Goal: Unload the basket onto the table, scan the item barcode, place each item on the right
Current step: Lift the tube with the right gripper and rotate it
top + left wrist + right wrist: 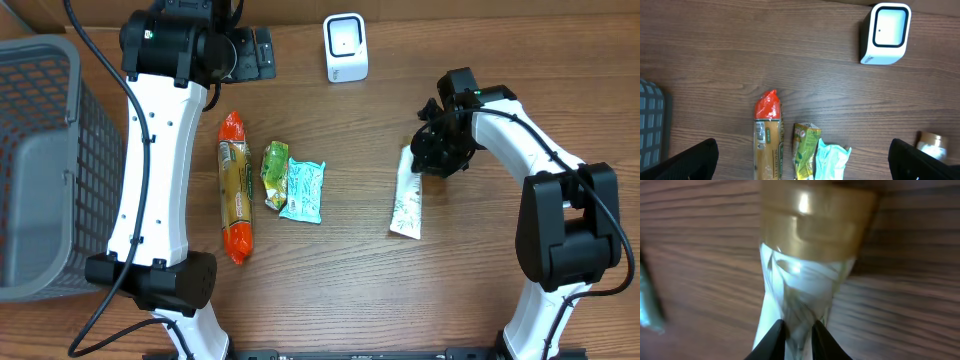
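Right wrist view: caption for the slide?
Right gripper pinching a white, gold-tipped packet lying on the wooden table.

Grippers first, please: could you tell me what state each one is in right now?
Left gripper: open wide, holding nothing.
Right gripper: closed, pinching one end of the white packet.

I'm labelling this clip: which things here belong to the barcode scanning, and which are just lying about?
In the job: white pouch, pinched by the right gripper; white scanner.
Lying about: long orange-ended packet, green packet, teal packet, grey basket.
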